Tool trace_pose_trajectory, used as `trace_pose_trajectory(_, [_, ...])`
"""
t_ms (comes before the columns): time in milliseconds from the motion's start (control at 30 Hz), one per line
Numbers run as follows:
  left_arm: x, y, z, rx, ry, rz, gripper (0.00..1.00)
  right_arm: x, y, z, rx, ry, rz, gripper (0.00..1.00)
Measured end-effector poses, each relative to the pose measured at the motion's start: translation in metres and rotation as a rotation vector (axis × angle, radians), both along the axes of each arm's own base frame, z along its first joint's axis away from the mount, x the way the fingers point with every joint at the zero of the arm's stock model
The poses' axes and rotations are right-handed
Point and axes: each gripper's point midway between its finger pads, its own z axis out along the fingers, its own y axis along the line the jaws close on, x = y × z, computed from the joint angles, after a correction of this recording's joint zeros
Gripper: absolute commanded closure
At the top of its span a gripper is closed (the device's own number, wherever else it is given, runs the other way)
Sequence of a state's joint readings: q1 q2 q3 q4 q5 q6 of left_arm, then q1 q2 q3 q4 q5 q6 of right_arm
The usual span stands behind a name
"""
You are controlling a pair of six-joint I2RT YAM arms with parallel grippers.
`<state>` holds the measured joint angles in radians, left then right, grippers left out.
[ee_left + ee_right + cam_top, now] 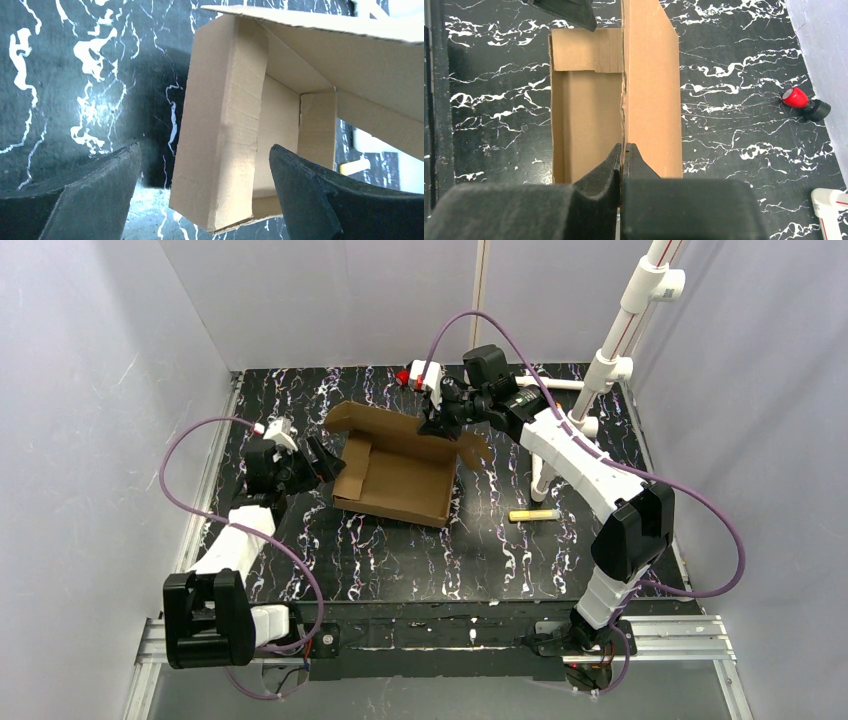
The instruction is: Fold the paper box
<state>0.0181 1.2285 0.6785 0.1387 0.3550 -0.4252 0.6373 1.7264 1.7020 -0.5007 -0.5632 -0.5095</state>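
Two arms at the paper box [395, 475], which sits half-formed in the middle of the table [420, 560]: right gripper [436, 426] is clenched on its upright rear panel, left gripper [323, 461] gapes wide beside the left wall, gripping nothing

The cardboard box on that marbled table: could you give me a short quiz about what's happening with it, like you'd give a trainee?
1. True or false: the right tool is shut on an upright flap of the cardboard box.
2. Pick one. The left tool is: A) open, gripping nothing; B) shut on the box; C) out of sight.
3. Fill in: the small stick lying on the table near the box is ___ in colour.

Key: 1 true; 2 A; 3 yellow.
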Motion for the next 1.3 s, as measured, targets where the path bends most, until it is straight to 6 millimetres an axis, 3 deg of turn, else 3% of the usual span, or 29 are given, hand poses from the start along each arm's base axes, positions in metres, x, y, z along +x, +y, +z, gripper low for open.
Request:
trace_pose_trajectory(233, [-0.014,-0.010,-0.009,-0.100,0.037,-0.037,0.02,-0.007,0.002,0.002,0.014,0.018,0.030,0.99])
trace_pose_trajectory(367, [-0.015,-0.016,-0.016,-0.118,0.054,-0.077,0.10,-0.010,0.003,0.004,0.025,0.026,0.045,0.99])
trace_pose_trajectory(600, [-0.017,-0.029,-0.030,-0.041,0.066,-0.120,0.42,-0.016,0.006,0.006,0.043,0.049,0.068,0.99])
trace_pose_trajectory(667, [-0.017,-0.030,-0.035,-0.002,0.068,-0.122,0.59,-0.018,0.005,0.005,0.039,0.065,0.067,0.99])
trace_pose_trajectory(900, [-0.010,-0.020,-0.037,0.183,0.080,-0.081,1.00,-0.020,0.004,0.004,0.041,0.090,0.060,0.99])
trace_pose_trajectory(1133, [-0.016,-0.012,-0.042,0.414,0.106,-0.060,1.00,-0.020,0.004,0.005,0.051,0.113,0.048,0.99])
trace_pose_trajectory(1233, [-0.019,-0.015,-0.041,0.507,0.102,-0.075,0.74,-0.017,0.004,0.007,0.058,0.110,0.036,0.99])
trace_pose_trajectory(1300, [-0.021,-0.017,-0.040,0.552,0.097,-0.079,0.63,-0.017,0.006,0.007,0.063,0.110,0.036,0.99])
